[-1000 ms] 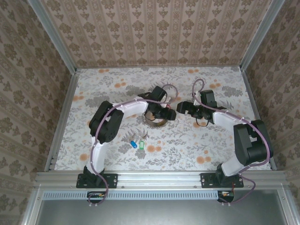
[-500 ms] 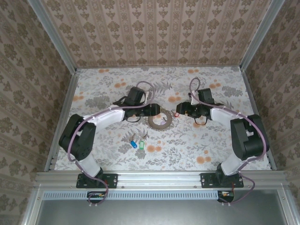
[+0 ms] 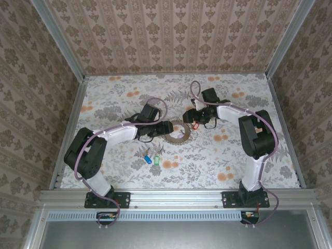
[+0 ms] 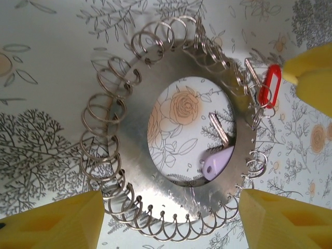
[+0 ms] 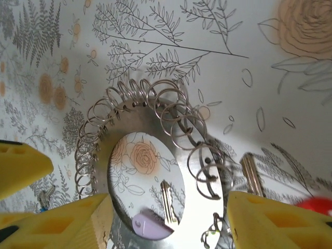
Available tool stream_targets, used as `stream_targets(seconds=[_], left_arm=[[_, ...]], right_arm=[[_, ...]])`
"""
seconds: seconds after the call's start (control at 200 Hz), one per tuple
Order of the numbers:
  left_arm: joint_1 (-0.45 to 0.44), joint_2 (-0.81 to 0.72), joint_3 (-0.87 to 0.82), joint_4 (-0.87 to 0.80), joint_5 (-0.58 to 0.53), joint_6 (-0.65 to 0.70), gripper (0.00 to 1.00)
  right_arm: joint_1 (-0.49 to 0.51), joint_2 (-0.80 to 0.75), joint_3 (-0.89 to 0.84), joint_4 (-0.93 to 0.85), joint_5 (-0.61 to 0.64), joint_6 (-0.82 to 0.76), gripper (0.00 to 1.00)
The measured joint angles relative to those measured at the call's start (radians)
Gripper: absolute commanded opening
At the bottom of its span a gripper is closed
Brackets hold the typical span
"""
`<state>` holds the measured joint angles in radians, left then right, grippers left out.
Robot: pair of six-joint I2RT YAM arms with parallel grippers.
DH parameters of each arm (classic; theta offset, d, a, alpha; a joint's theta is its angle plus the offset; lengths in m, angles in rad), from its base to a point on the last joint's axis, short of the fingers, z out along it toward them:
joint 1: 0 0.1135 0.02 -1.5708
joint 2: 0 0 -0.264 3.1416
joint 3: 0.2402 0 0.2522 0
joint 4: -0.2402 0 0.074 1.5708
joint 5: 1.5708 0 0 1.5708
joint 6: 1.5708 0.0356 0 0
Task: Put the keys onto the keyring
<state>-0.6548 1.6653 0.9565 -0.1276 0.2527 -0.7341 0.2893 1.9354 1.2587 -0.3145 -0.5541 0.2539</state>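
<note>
Mid-table we have the keyring (image 4: 132, 155): a flat matte-silver disc with a round hole and thin wire loops coiled all round its rim, lying flat on the floral-print table (image 3: 233, 155). A lilac-headed key (image 4: 218, 162) sits inside the hole, at 4 o'clock in the left wrist view.

In the top view the left gripper (image 3: 167, 128) is at the ring's 10 o'clock. Its jaws are apart, with the yellow fingers (image 4: 52, 223) flanking the rim; we cannot tell if they touch it.

The right gripper (image 3: 191, 118) is at 1 o'clock, jaws apart and clamping nothing. The red key (image 4: 270, 85) is just beside its fingertip at the ring's edge.

The blue key (image 3: 148, 159) and green key (image 3: 155, 158) lie loose at 7 o'clock. The table is open from 3 to 6 o'clock. The left elbow is near the 9 o'clock rail (image 3: 71, 124).
</note>
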Motion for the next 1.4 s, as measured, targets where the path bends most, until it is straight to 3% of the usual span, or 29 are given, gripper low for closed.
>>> stream_targets(seconds=[0.33,0.63,0.865,1.035,1.4], left_arm=[[-0.031,0.049,0.000,-0.003,-0.008,-0.032,0.69],[-0.032,0.103,0.015,0.000,-0.007,-0.045,0.67],[-0.032,0.135,0.055,-0.014,-0.003,-0.053,0.67],[-0.031,0.139,0.061,-0.014,-0.003,-0.052,0.67],[-0.031,0.142,0.060,-0.006,-0.003,-0.053,0.64]], right_arm=[[0.015,0.114,0.102,-0.087,0.000,-0.054,0.61],[0.015,0.125,0.115,-0.130,-0.002,-0.102,0.50],[0.015,0.089,0.056,-0.129,-0.023,-0.105,0.51],[0.010,0.063,0.050,-0.142,0.028,-0.105,0.54],[-0.002,0.111,0.169,-0.166,0.063,-0.106,0.52]])
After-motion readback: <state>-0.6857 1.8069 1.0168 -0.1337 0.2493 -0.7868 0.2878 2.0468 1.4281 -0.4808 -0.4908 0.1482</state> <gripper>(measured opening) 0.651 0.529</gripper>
